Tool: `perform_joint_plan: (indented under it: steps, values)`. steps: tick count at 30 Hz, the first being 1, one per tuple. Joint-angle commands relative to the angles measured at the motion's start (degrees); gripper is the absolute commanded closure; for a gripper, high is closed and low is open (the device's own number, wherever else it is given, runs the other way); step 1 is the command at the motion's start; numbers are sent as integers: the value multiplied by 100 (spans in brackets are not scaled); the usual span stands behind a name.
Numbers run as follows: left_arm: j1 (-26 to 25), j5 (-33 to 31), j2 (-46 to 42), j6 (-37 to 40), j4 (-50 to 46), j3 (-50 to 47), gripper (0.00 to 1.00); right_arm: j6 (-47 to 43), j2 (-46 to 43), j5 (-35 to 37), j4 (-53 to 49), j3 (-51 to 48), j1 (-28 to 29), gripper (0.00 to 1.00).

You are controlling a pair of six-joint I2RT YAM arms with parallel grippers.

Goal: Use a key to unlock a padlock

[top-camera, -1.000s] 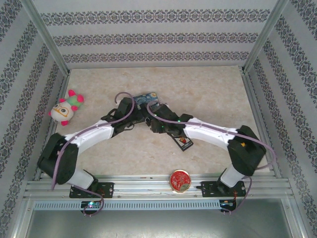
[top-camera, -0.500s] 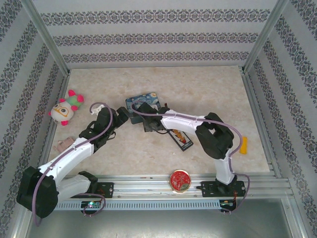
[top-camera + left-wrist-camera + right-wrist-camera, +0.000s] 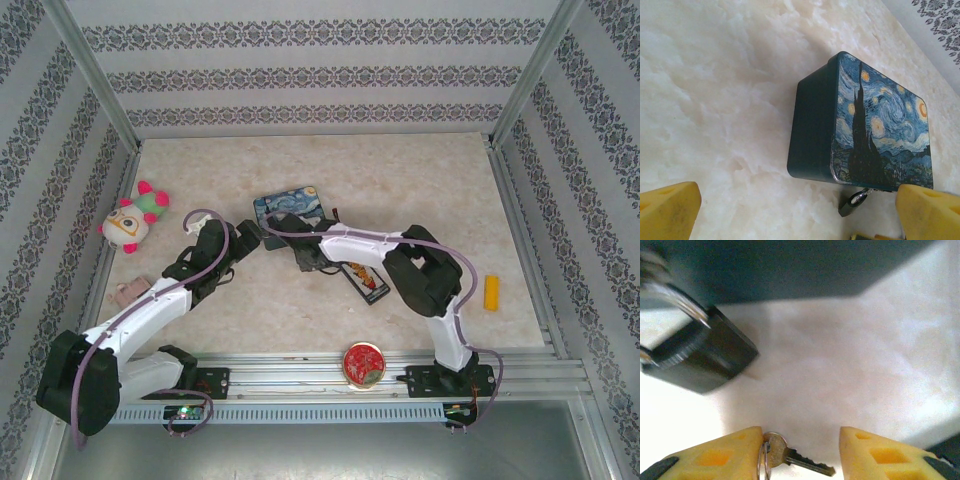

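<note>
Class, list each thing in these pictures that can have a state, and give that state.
tin, lid shut, flat on the table
padlock, lying beside the tin, no key in it; shackle too blurred to judge
key, on its ring, lying loose on the table
left end effector, open, empty
right end effector, open, straddling the key

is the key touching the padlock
Apart. The right wrist view shows a clear stretch of bare table between the padlock and the key, which lies between the open fingers of the right gripper.
</note>
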Motion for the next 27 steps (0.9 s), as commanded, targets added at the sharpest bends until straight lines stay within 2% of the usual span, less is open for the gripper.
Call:
perform_joint_plan:
  steps: [1,7,10,11,15,19,21,27]
  values:
    - [84,46,47,-44,204,-44,1,157,-287,-45,-213,-431,51,60]
    - [86,67,26,-78,205,-31,1,271,-818,-289,-208,-889,58,65]
    - [89,76,-4,-87,222,-32,1,356,-1031,-339,-342,-992,67,53]
    - [83,76,-22,-87,222,-23,1,401,-1085,-344,-415,-1038,78,52]
    - [86,67,-64,-81,197,7,1,590,-1329,-612,-424,-1266,143,52]
    - [88,52,-17,-36,172,82,1,845,-1558,-1195,86,-1567,200,52]
    - [91,57,26,-26,179,113,1,922,-1530,-1345,312,-1647,196,52]
    - [92,118,141,5,213,169,1,892,-1061,-1188,370,-1473,148,48]
